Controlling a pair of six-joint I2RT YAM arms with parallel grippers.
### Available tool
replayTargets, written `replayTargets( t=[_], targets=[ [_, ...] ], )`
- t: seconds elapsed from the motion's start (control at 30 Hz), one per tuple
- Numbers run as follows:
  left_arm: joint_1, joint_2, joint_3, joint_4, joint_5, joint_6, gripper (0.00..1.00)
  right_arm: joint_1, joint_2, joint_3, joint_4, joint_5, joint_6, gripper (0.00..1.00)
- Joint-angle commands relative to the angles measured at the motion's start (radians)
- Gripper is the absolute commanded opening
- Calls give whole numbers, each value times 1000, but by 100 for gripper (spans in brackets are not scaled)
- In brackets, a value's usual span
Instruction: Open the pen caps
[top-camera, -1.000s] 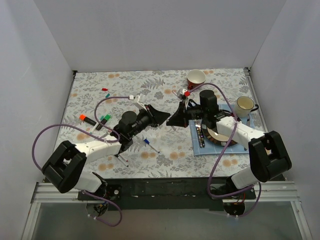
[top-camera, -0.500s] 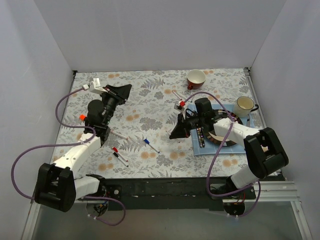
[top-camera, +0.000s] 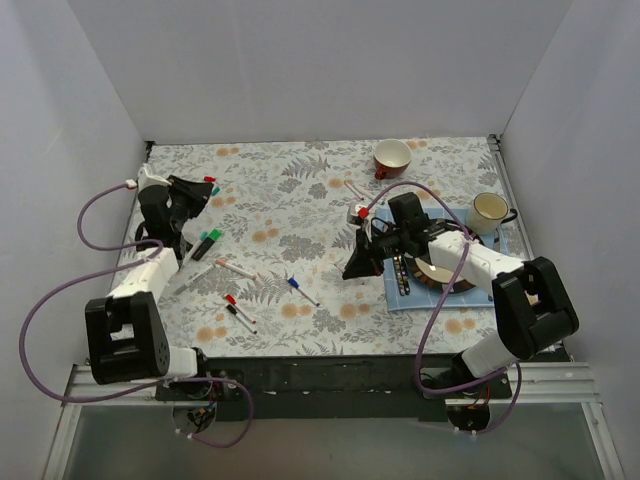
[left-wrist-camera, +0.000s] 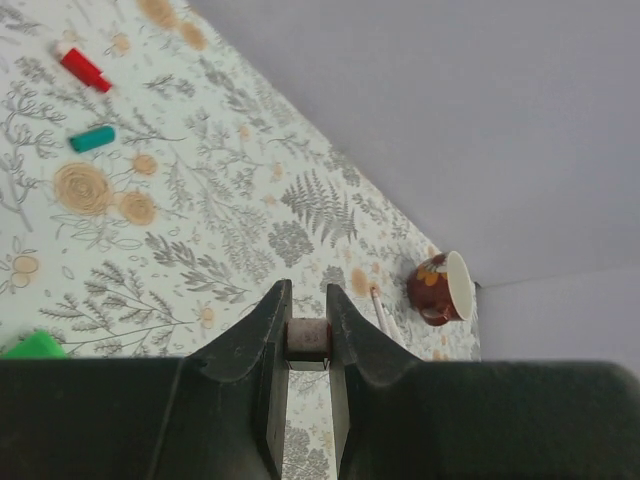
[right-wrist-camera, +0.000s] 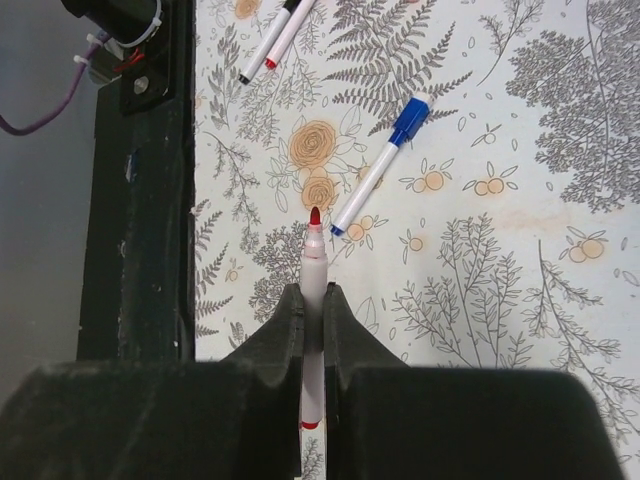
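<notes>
While right jaws clamp it, the slim white pen (right-wrist-camera: 313, 262) tapers red.

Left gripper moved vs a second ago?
Yes. The left gripper swung away from the blue pen to the far-left corner of the table.

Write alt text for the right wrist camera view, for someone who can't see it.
The right gripper clamps an uncapped red pen, tip pointing away, over the floral tablecloth. A blue-capped pen lies just beyond it.
</notes>
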Motion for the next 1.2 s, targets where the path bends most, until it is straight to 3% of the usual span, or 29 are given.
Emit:
replayTargets(
  t=[0.0, 0.57, 1.03, 1.17],
  targets=[
    [64, 115, 135, -149, 127, 26, 0, -4, -57, 47, -76, 36, -112, 1],
    [199, 512, 368, -219, 278, 68, 0, -36, -60, 58, -104, 104, -166, 1],
    [199, 718, 557, -319, 244, 103, 0, -36, -60, 64, -124, 76, -183, 1],
    [197, 799, 644, -353, 243, 100, 6, -37, -60, 66, -129, 79, -189, 1]
  ],
)
